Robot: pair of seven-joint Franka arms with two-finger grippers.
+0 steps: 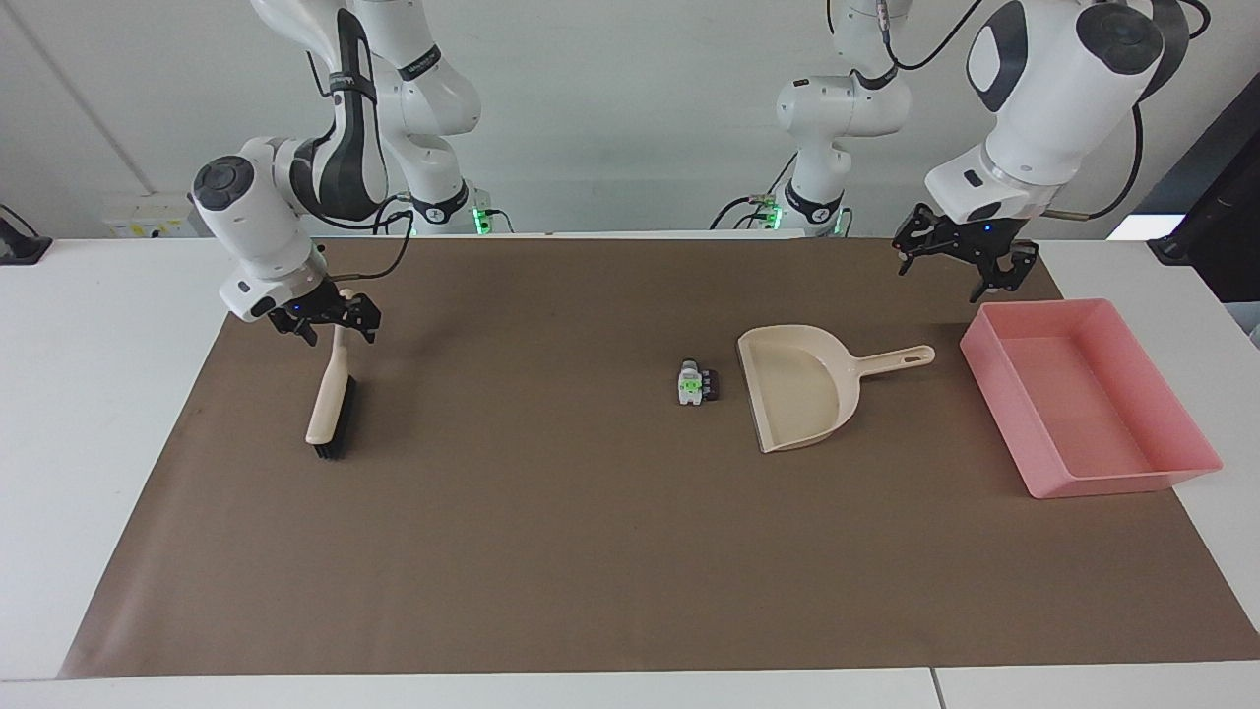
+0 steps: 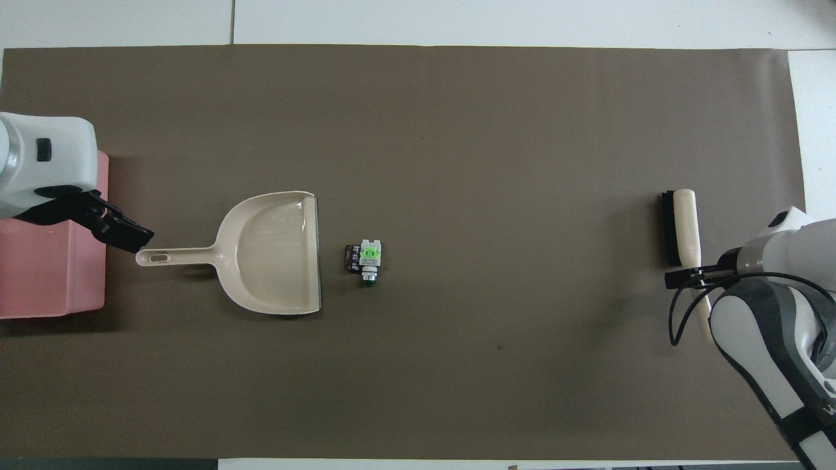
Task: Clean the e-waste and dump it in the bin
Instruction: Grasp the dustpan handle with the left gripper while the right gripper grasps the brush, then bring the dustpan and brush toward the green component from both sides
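Note:
The e-waste, a tiny white-grey part with a green patch, lies on the brown mat just off the mouth of a beige dustpan. The pink bin stands at the left arm's end of the table, beside the dustpan's handle. A beige brush lies at the right arm's end. My right gripper is low and open, its fingers still above the brush handle. My left gripper hangs open and empty above the mat, between the bin and the tip of the dustpan handle.
The brown mat covers most of the white table. The brush's black bristles face toward the left arm's end of the table. The bin holds nothing that I can see.

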